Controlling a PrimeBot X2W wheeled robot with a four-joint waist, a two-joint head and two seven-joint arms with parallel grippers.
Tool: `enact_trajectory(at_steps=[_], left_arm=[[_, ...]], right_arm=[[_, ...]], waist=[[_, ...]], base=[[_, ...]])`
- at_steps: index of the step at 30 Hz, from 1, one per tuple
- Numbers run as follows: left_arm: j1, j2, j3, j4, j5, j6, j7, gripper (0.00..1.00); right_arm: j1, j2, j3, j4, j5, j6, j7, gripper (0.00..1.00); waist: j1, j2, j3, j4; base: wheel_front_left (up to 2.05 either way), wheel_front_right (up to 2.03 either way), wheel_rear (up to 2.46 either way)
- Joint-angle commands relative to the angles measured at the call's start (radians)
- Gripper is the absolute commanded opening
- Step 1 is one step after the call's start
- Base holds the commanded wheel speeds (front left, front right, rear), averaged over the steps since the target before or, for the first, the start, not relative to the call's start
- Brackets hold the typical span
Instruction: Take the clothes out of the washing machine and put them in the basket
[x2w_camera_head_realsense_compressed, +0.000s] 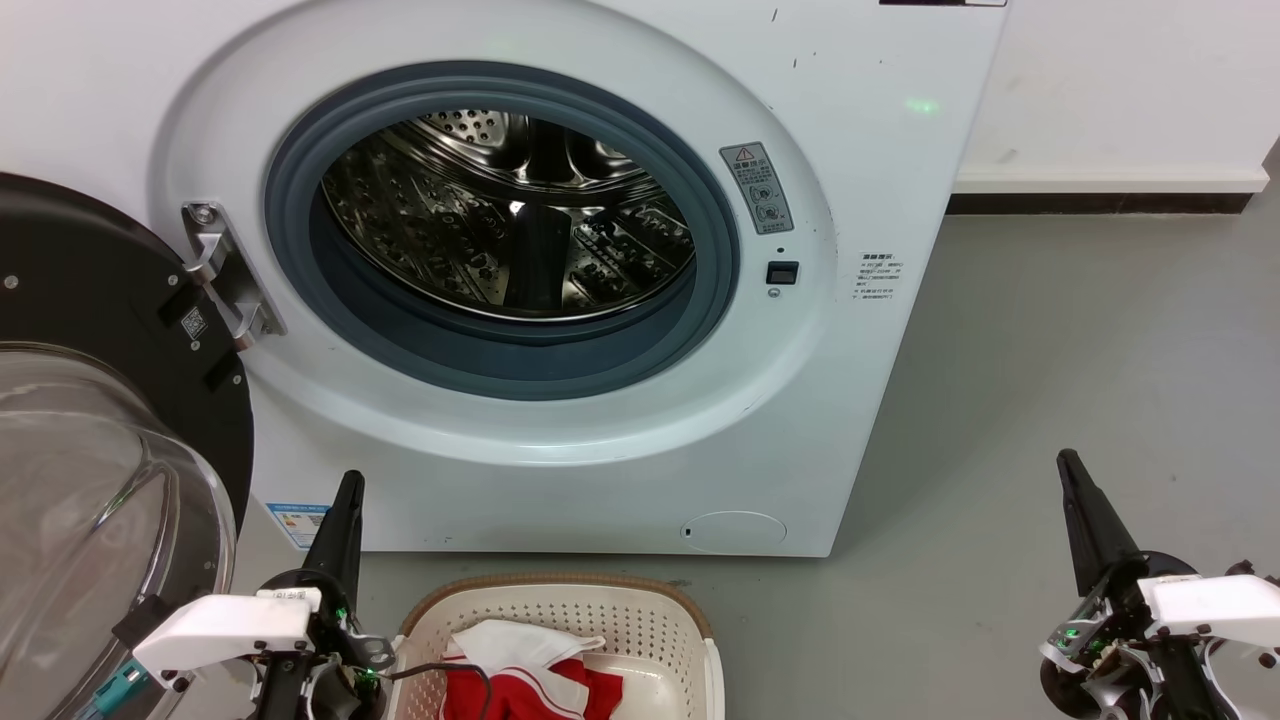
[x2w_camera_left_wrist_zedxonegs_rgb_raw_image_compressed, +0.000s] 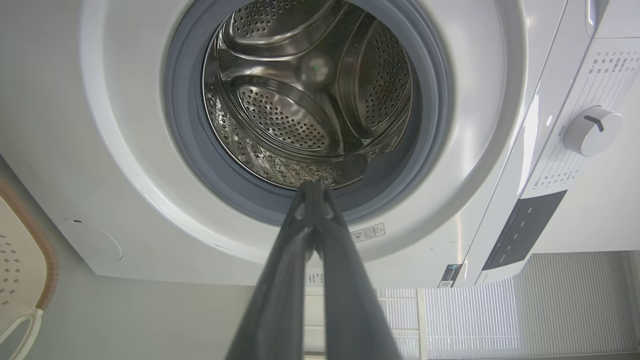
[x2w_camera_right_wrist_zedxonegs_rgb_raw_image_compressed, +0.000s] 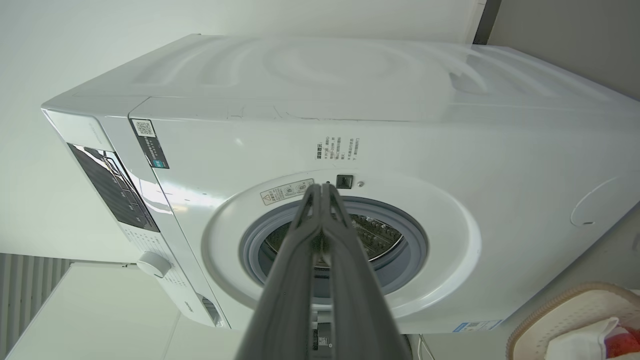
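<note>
The white washing machine (x2w_camera_head_realsense_compressed: 880, 150) stands at the far side. Its black-framed glass door (x2w_camera_head_realsense_compressed: 100, 300) is swung open to the left, and the shiny steel drum (x2w_camera_head_realsense_compressed: 520, 230) shows through the porthole. On the grey floor (x2w_camera_head_realsense_compressed: 1050, 400) just in front sits the basket (x2w_camera_head_realsense_compressed: 560, 588), with the red-and-white clothes (x2w_camera_head_realsense_compressed: 530, 685) inside. The left gripper (x2w_camera_head_realsense_compressed: 350, 485) is just left of the basket and the right gripper (x2w_camera_head_realsense_compressed: 1068, 462) well to its right. Both have their fingers pressed together, holding nothing. A warning-triangle sticker (x2w_camera_head_realsense_compressed: 757, 187) sits right of the porthole, its print too small to read.

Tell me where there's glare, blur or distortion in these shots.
Head view: bright glint on the drum, reflections across the glass door. Left wrist view: wide-angle bowing of the washing machine, left gripper soft up close. Right wrist view: glare streaks the control panel.
</note>
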Motion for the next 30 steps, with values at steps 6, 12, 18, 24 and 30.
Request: enact_trajectory(at_steps=[6, 12, 18, 24, 30], left_arm=[[0.005, -0.002, 0.009, -0.005, -0.048, -0.009, 0.016, 0.00], [0.005, -0.002, 0.008, -0.005, -0.045, -0.009, 0.015, 0.00], [0.005, -0.002, 0.008, -0.005, -0.045, -0.009, 0.014, 0.00], [0.005, -0.002, 0.008, -0.005, -0.045, -0.009, 0.014, 0.00], [0.005, -0.002, 0.008, -0.005, -0.045, -0.009, 0.014, 0.00]], right_arm=[[-0.015, 0.002, -0.005, 0.009, 0.048, 0.000, 0.014, 0.00], [-0.015, 0.004, -0.007, 0.008, 0.042, 0.000, 0.014, 0.00], [-0.015, 0.005, -0.010, 0.008, 0.039, 0.000, 0.016, 0.00], [-0.015, 0.006, -0.011, 0.008, 0.038, 0.000, 0.017, 0.00], [-0.016, 0.007, -0.013, 0.009, 0.036, 0.000, 0.018, 0.00]], waist=[[0.0000, -0.0001, -0.002, 0.001], [0.0000, -0.0001, -0.002, 0.001], [0.0000, -0.0001, -0.002, 0.001], [0.0000, -0.0001, -0.002, 0.001], [0.0000, -0.0001, -0.002, 0.001]], base=[[0.00, 0.00, 0.00], [0.00, 0.00, 0.00], [0.00, 0.00, 0.00], [0.00, 0.00, 0.00], [0.00, 0.00, 0.00]])
